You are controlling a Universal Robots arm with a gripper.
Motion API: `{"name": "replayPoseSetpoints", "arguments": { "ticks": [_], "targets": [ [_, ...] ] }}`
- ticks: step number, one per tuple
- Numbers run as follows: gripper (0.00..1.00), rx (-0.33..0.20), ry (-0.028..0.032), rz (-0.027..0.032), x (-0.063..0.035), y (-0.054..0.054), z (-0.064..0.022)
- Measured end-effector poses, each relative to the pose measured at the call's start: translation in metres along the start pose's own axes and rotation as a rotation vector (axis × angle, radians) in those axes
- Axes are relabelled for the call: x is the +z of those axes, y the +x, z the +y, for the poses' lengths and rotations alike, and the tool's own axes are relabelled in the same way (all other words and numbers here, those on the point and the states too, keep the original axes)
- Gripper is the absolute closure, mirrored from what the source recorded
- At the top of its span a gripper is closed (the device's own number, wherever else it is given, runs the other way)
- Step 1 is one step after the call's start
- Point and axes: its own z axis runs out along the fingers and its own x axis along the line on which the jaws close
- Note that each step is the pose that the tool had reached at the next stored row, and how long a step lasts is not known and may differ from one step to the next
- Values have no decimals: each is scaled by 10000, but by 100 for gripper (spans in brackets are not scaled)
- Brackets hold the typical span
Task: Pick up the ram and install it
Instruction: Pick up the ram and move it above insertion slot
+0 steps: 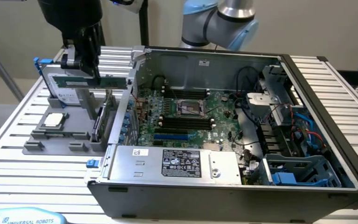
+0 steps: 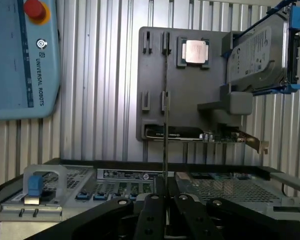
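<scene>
Pick-up: done, judging by the gripper (image 1: 93, 70), whose fingers (image 2: 151, 215) are clenched on the ram (image 1: 107, 82).
Ram position: held level in the air above the grey parts tray (image 1: 61, 140), on the exterior view's left, just outside the computer case (image 1: 185, 65).
Install: not yet done; the black memory slots (image 1: 185, 122) on the motherboard (image 1: 219, 107) look empty, well apart from the ram.

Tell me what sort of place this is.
Probably a robotics lab bench set up for computer assembly: an open computer case on a slatted metal table, a grey parts fixture, and a gripper holding the ram.
</scene>
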Motion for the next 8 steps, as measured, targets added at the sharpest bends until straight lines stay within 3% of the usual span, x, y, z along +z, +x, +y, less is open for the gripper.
{"name": "replayPoseSetpoints", "arguments": {
  "ticks": [4, 8],
  "targets": [
    [86, -4, 3, -109, -7, 5, -178],
    [86, -7, 4, -172, -15, 10, -362]
  ]
}}
